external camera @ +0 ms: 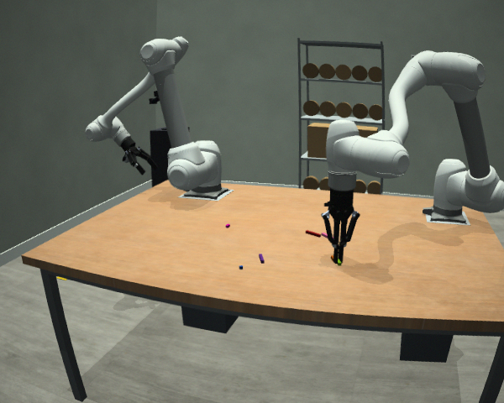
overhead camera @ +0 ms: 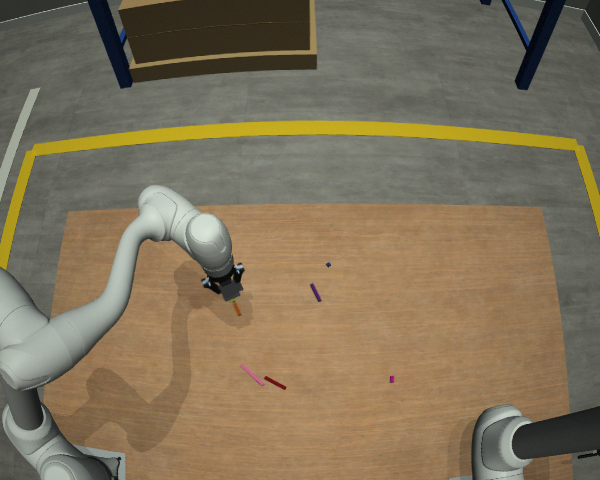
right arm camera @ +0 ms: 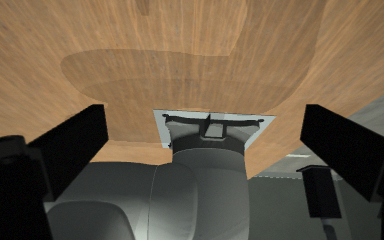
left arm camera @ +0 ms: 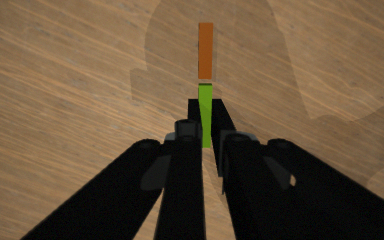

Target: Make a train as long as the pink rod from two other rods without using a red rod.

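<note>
My left gripper is shut on the lime rod, low over the table; whether the rod touches the table is unclear. The orange rod lies flat, in line with the lime rod, with a narrow gap between their ends in the left wrist view. The fingers partly hide the lime rod. The pink rod lies flat nearer the arm bases. My right gripper is open and empty, away beyond the table edge.
The red rod lies close to the pink rod's end. The purple rod and blue rod lie away from the left gripper. The magenta rod lies toward the right arm.
</note>
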{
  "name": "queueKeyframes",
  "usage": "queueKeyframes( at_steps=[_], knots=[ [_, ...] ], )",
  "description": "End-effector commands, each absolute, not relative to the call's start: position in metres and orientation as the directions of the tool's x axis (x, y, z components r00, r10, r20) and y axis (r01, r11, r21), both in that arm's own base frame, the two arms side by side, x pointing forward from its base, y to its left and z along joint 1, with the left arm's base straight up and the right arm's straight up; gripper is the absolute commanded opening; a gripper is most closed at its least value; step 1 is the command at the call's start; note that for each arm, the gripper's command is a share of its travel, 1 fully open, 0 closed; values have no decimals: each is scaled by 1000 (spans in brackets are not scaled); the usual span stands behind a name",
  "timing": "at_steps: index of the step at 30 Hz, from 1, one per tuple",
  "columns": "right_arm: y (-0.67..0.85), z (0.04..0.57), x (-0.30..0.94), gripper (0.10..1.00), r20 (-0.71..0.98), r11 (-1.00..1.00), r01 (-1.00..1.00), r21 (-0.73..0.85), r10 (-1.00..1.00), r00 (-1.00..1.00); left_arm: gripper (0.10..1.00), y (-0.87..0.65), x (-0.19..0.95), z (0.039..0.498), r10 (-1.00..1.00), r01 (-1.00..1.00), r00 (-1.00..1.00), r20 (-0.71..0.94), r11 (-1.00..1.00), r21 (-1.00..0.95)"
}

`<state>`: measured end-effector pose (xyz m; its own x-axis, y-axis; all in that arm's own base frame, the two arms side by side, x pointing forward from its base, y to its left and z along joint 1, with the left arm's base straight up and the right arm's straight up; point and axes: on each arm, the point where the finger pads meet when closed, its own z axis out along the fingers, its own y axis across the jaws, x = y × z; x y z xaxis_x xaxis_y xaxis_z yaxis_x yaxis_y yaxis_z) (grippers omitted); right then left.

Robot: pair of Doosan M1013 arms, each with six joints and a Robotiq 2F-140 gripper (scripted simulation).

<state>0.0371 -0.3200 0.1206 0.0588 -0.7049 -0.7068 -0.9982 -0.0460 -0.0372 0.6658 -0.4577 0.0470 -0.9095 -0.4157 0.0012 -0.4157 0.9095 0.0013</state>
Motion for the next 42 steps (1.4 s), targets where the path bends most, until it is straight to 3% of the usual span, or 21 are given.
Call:
queueKeyframes(
  at_steps=[1,42],
  knots=[
    [-320,121,37,1000,-706,-46,-998,-38,-706,59,124,-458,666,48,-416,-416,-910,0,910,0],
    [-320,121,37,1000,-706,-46,-998,-38,-706,59,124,-458,666,39,-416,-416,-910,0,910,0]
  ],
)
